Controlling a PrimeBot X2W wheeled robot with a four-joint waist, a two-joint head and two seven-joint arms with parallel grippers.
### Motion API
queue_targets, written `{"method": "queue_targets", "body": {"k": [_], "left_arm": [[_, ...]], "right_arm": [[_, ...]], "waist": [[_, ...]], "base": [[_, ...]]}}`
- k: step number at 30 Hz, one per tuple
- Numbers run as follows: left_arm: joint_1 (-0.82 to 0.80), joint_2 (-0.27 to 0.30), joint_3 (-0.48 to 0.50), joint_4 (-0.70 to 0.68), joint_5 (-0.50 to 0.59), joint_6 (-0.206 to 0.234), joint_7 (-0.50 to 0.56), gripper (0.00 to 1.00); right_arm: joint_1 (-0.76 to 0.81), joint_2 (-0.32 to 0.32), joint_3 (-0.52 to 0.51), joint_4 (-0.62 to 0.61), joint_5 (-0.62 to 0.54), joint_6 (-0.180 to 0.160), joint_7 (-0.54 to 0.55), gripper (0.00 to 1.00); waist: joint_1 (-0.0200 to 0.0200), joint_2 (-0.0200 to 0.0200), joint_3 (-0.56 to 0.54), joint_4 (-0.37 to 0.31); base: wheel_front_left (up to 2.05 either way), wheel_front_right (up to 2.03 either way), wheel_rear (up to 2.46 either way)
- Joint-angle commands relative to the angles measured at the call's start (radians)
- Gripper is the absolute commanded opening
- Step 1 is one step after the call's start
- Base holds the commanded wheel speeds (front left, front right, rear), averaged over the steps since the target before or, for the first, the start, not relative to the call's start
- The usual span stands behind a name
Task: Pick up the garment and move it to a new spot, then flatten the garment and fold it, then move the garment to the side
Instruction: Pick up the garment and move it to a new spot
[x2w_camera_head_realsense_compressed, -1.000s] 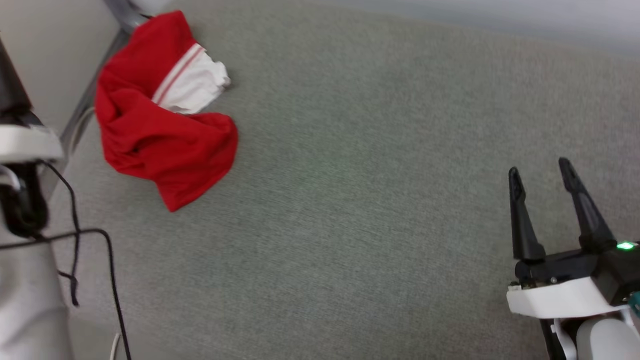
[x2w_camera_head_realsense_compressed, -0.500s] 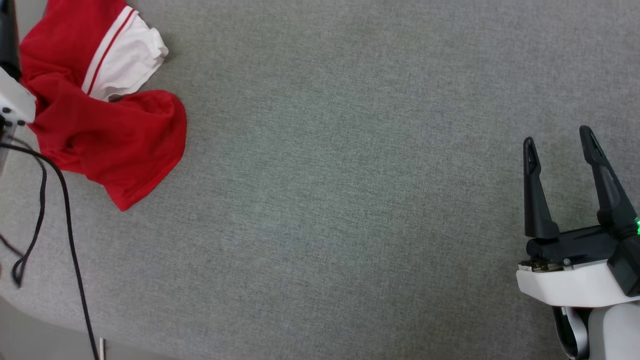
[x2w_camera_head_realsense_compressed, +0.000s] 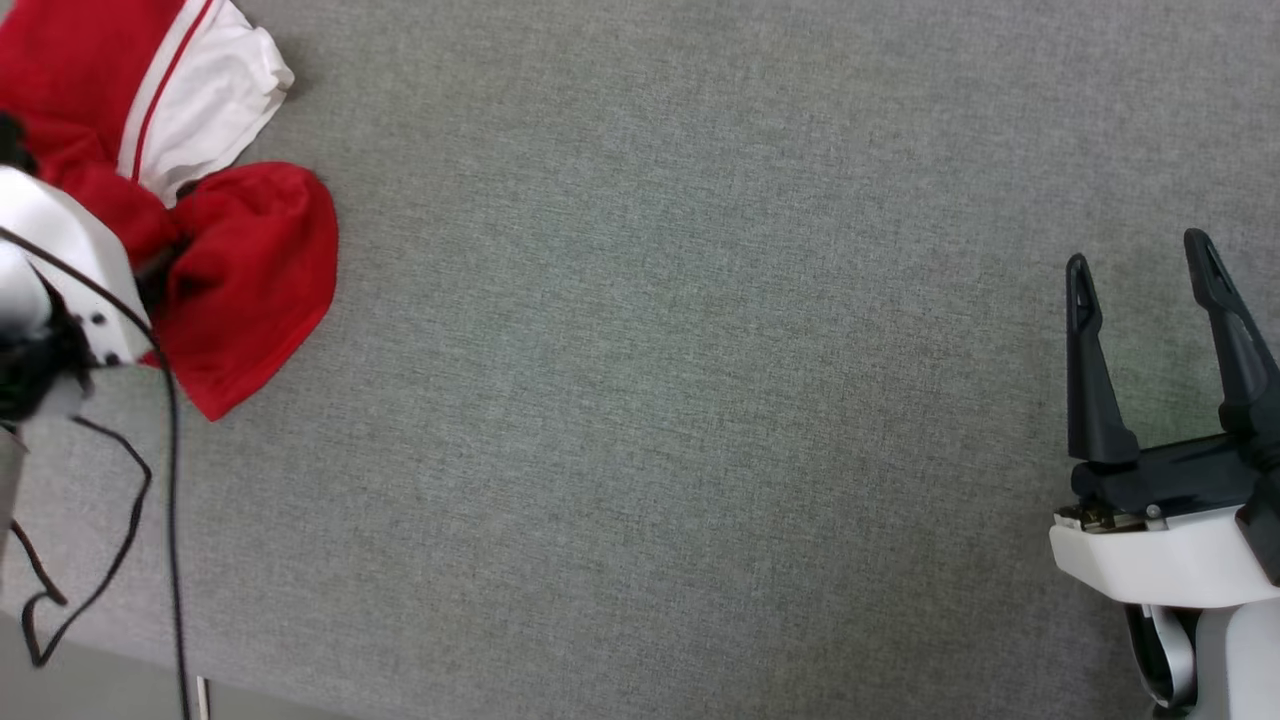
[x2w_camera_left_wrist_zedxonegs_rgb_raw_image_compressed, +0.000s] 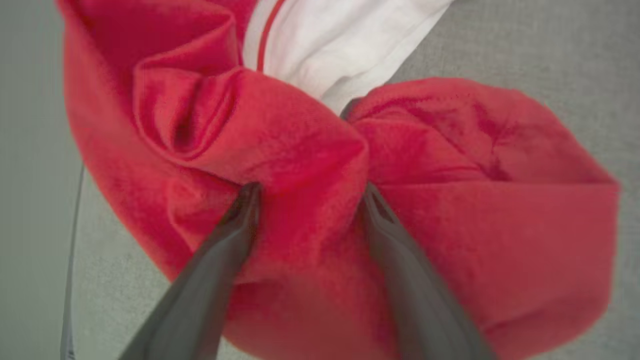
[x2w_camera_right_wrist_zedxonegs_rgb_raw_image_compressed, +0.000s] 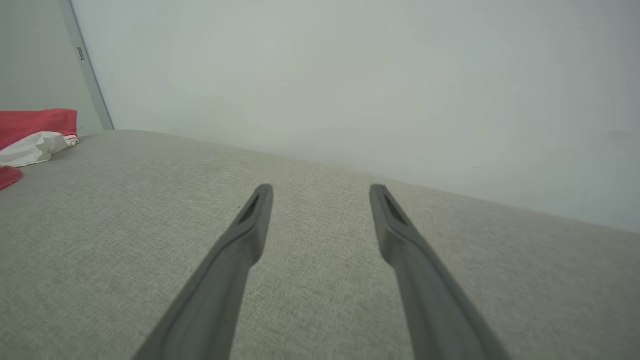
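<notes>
**Left gripper set around a fold of the garment at the bench's 10 o'clock corner**

Nearest the robot in the head view, at about 4 o'clock, the right gripper (x2w_camera_head_realsense_compressed: 1137, 252) hovers over bare grey cloth with its two dark fingers spread and nothing between them. Its own wrist view shows the same gap, and the fingers (x2w_camera_right_wrist_zedxonegs_rgb_raw_image_compressed: 250, 235) hang above the bench (x2w_camera_right_wrist_zedxonegs_rgb_raw_image_compressed: 125, 240) with a pale wall (x2w_camera_right_wrist_zedxonegs_rgb_raw_image_compressed: 350, 75) beyond. At 8 o'clock a black cable (x2w_camera_head_realsense_compressed: 170, 480) loops down across the bench edge from the left arm's white wrist housing (x2w_camera_head_realsense_compressed: 60, 260), which sits at 9 o'clock and hides its fingers in this view.

The left wrist view shows the left gripper (x2w_camera_left_wrist_zedxonegs_rgb_raw_image_compressed: 307, 192) with its fingers spread on either side of a bunched ridge of red fabric — their tips are sunk into the folds. They do not squeeze the cloth yet.

The garment (x2w_camera_head_realsense_compressed: 250, 280) lies crumpled at 10 o'clock, far left on the bench. One red lobe fans out toward 8 o'clock, and a white sleeve (x2w_camera_head_realsense_compressed: 200, 100) with red stripes lies farthest — at about 11 o'clock.
</notes>
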Motion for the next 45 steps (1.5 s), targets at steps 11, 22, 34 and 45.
{"method": "queue_targets", "body": {"k": [11, 22, 34, 45], "left_arm": [[0.050, -0.052, -0.206, 0.055, -0.113, -0.004, 0.077, 0.41], [-0.051, 0.064, -0.311, -0.071, -0.145, 0.000, -0.128, 0.00], [-0.168, 0.092, -0.487, -0.287, -0.078, 0.000, -0.254, 0.00], [-0.243, -0.023, -0.648, -0.437, 0.009, 0.000, -0.300, 0.00]], "right_arm": [[-0.029, -0.004, -0.001, 0.012, -0.003, -0.001, -0.002, 1.00], [-0.002, 0.014, 0.007, 0.047, 0.024, -0.001, -0.002, 1.00], [0.043, 0.023, -0.003, 0.078, 0.088, -0.001, -0.002, 1.00], [0.056, 0.024, -0.046, 0.084, 0.147, -0.001, -0.002, 1.00]], "waist": [[-0.0001, 0.0000, 0.025, -0.009], [-0.0001, 0.0000, -0.096, -0.014], [-0.0001, 0.0000, -0.243, -0.070], [-0.0001, 0.0000, -0.297, -0.206]], "base": [[0.00, 0.00, 0.00], [0.00, 0.00, 0.00], [0.00, 0.00, 0.00], [0.00, 0.00, 0.00]]}}
